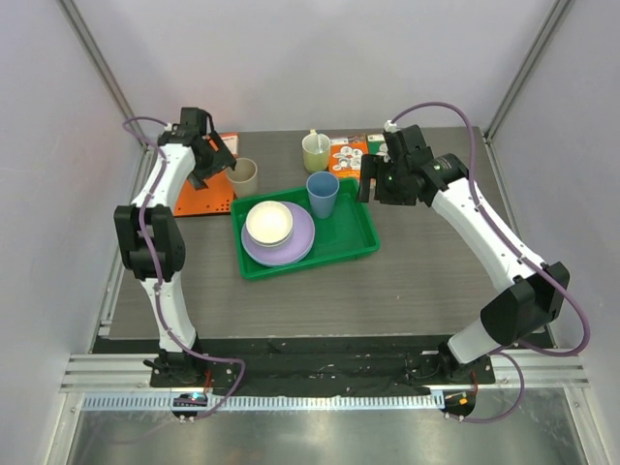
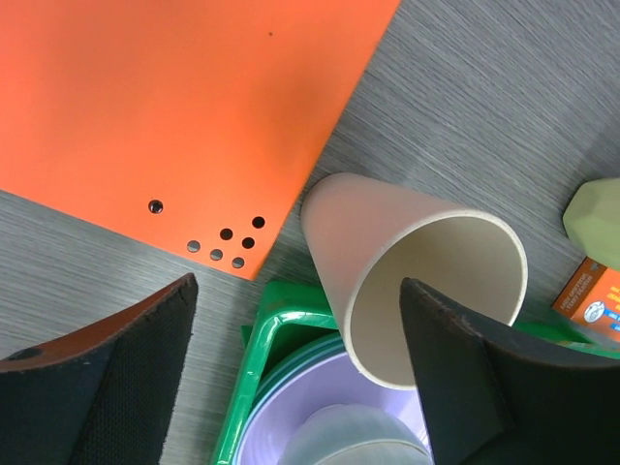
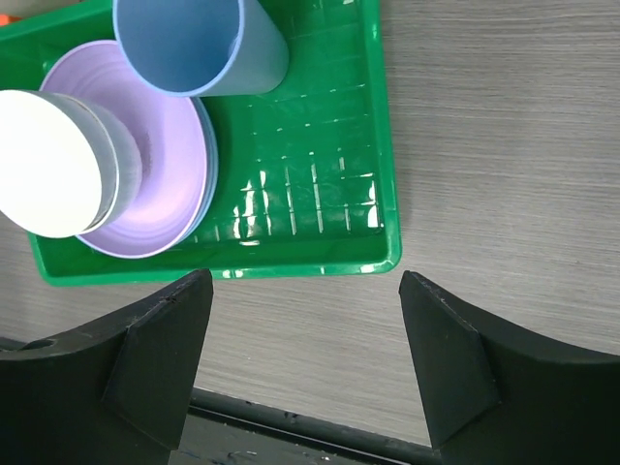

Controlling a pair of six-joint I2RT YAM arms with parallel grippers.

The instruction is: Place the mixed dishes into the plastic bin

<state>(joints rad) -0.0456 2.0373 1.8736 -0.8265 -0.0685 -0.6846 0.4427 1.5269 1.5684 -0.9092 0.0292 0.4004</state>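
No word or number can be read anywhere in these views. The only print sits on an orange packet at the back of the table, just beside the pale mug. From above it shows white round pictures and lines of lettering too small to make out. A smaller green and white card lies against its right side, its print equally unreadable. The left wrist camera catches a corner of the orange packet at the right edge, with a white band, a small blue round mark and rows of white lettering, all too blurred to read
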